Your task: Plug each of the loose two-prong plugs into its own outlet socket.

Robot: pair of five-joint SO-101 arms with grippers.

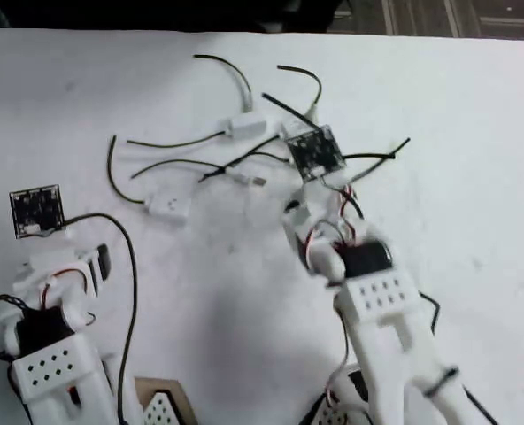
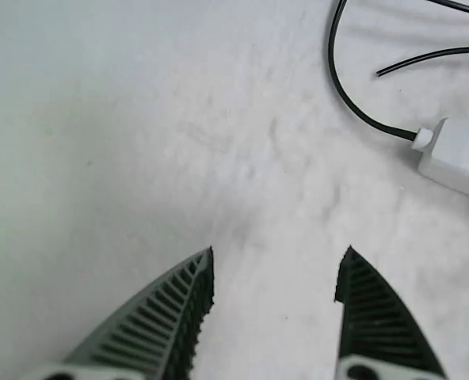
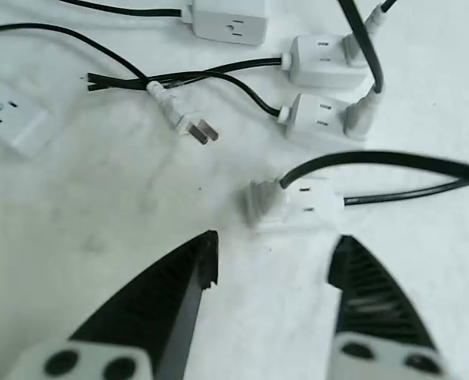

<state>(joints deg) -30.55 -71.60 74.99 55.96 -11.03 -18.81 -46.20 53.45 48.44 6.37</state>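
A loose two-prong plug [image 3: 191,123] on a black cord lies on the white table, also seen from above [image 1: 253,181]. Around it are white outlet sockets: one bare at the side [image 3: 9,119], one bare farther off [image 3: 230,20], two with plugs seated [image 3: 322,59] [image 3: 322,115]. The nearest socket [image 3: 302,202] holds a grey plug and lies just beyond my open right gripper [image 3: 274,253], which holds nothing. My left gripper [image 2: 279,257] is open over bare table. A white socket [image 2: 460,158] with its cord [image 2: 353,103] lies ahead of it, off to one side.
Black cords [image 1: 156,142] loop across the far middle of the table. A socket [image 1: 167,205] lies between the two arms, another [image 1: 242,127] farther back. The right arm [image 1: 377,292] stretches in from the near edge, the left arm [image 1: 50,345] sits at the near left corner.
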